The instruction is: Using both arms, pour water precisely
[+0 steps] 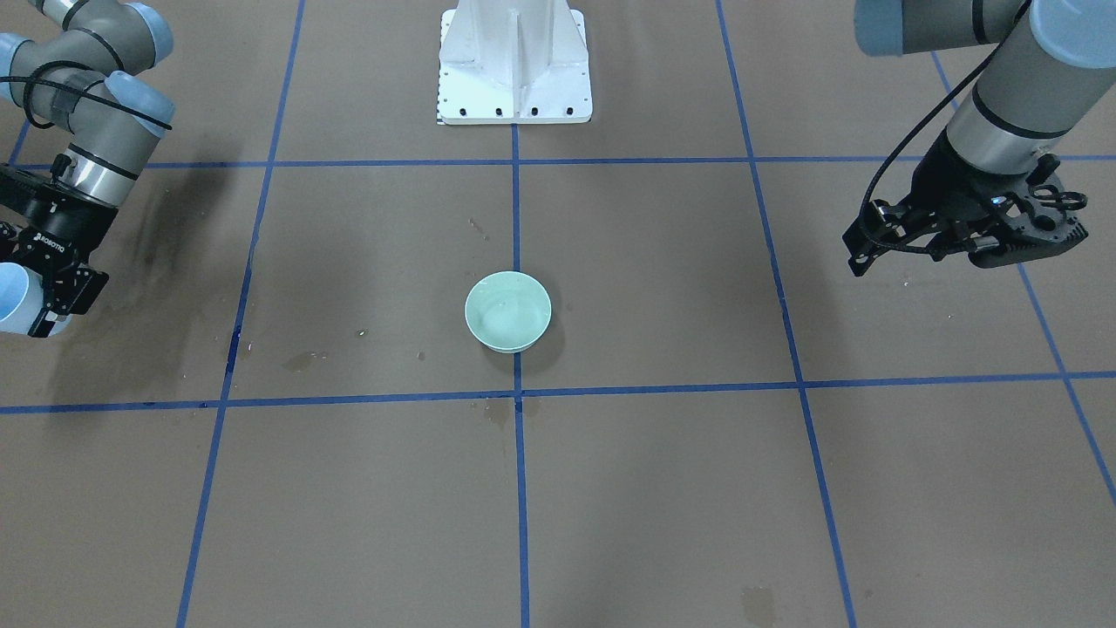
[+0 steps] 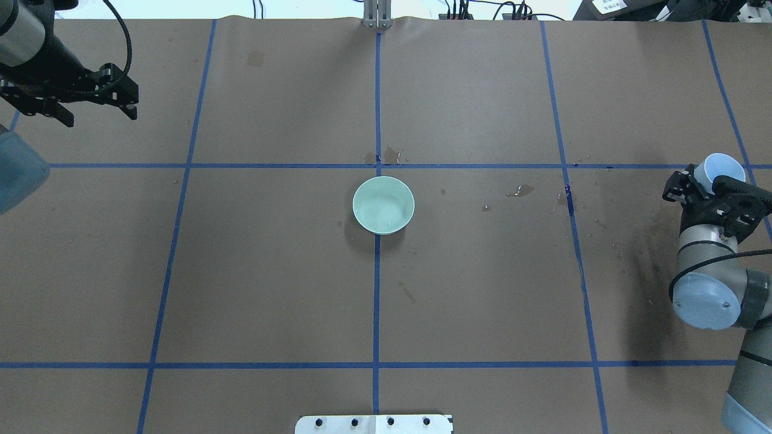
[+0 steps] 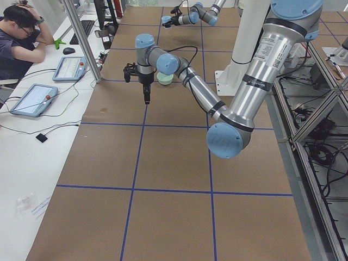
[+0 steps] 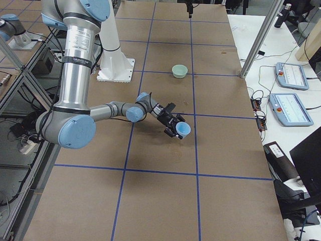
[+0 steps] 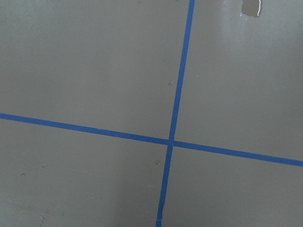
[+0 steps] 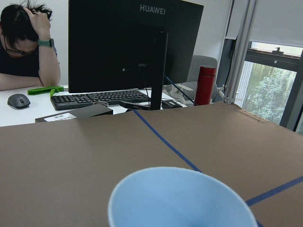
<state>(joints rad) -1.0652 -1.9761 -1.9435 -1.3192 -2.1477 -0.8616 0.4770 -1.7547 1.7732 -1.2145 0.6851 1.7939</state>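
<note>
Overhead exterior view: the right gripper pinches a pale blue cup, mouth up, at the right edge of the table. The green bowl sits at the centre, well apart from the cup, on the robot's left of it. The left gripper hangs over the far left corner, about as distant from the bowl, with nothing seen in it.

Front-facing view: no stream shows, and water cannot be made out for certain in the bowl. The left fingers are spread wide.

Left side view: the left gripper points straight down.

Right wrist view: only the cup's rim shows, and its contents are hidden.

Judgement: the coming move turns on carrying the cup away from the bowl and letting it go, and the right arm still holds it.
</note>
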